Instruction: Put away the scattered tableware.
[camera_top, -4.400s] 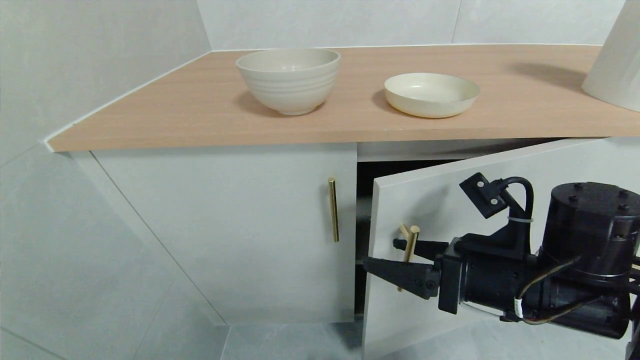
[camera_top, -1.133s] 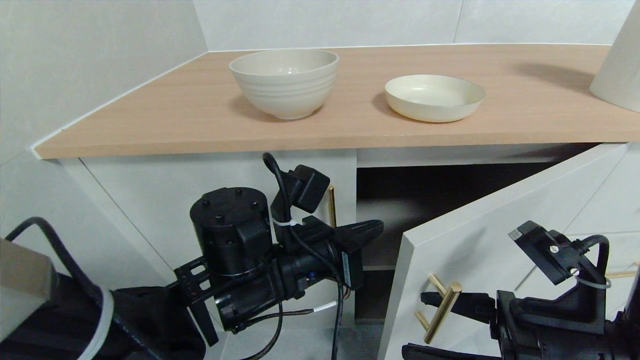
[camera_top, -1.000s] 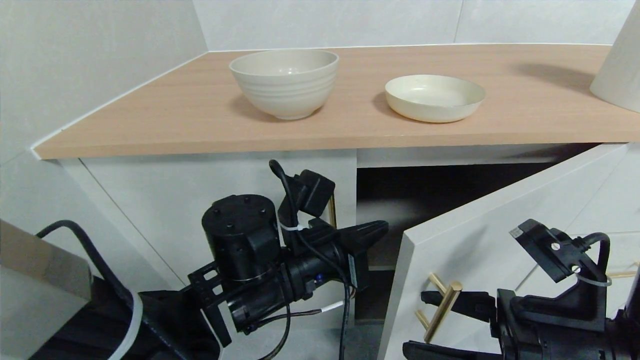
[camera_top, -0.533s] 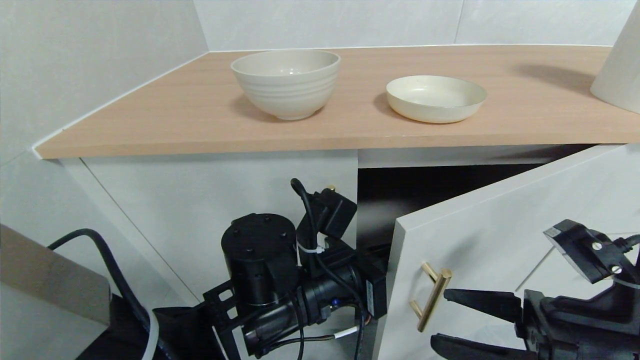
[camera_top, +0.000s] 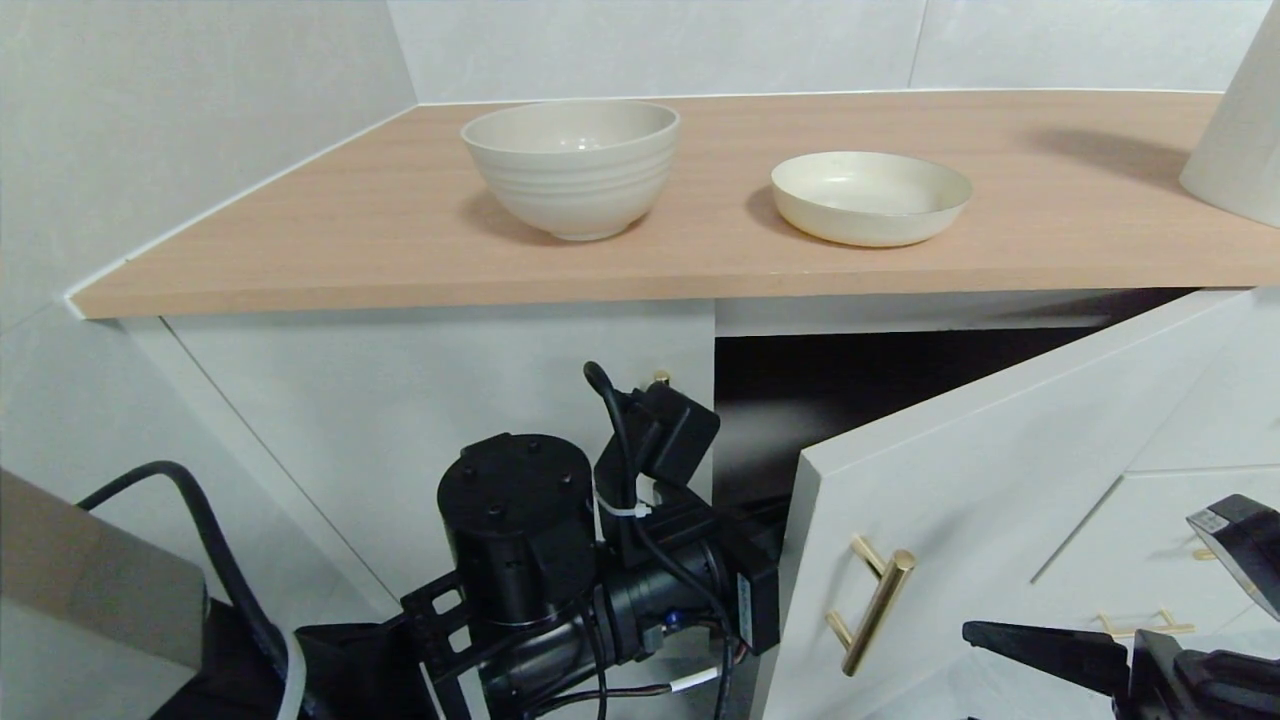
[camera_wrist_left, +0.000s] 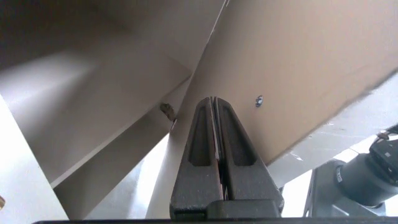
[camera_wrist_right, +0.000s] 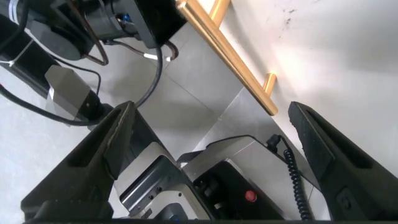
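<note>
Pale tiled walls (camera_top: 650, 45) meet in a corner at 11 o'clock. A wooden countertop (camera_top: 350, 240) runs across the head view from that corner, over a white cabinet with two doors.

The left door (camera_top: 400, 400) is closed. The right door (camera_top: 1000, 470) stands swung open toward 5 o'clock, with a dark cavity (camera_top: 850, 370) behind it. The open door has one gold bar handle (camera_top: 878, 610), long axis near upright and slightly tilted. White drawer fronts (camera_top: 1180, 560) lie at 4 o'clock. A white rounded object (camera_top: 1235, 150) sits cut off at 2 o'clock on the counter.

Tableware, two pieces, both on the countertop:
- One deep ribbed bowl (camera_top: 570, 165) at 12 o'clock, upright, mouth up.
- One shallow cream dish (camera_top: 870, 195) at 1 o'clock, upright, mouth up. It is apart from the bowl.

Both are round, with no long axis.

The left gripper (camera_wrist_left: 213, 99) has its fingers pressed together and holds nothing. Its tip is at the free edge of the open door, on the inner side, at 5 o'clock.

The right gripper (camera_wrist_right: 211, 107) is spread wide and empty. It sits low at 5 o'clock in front of the open door, apart from the handle.
</note>
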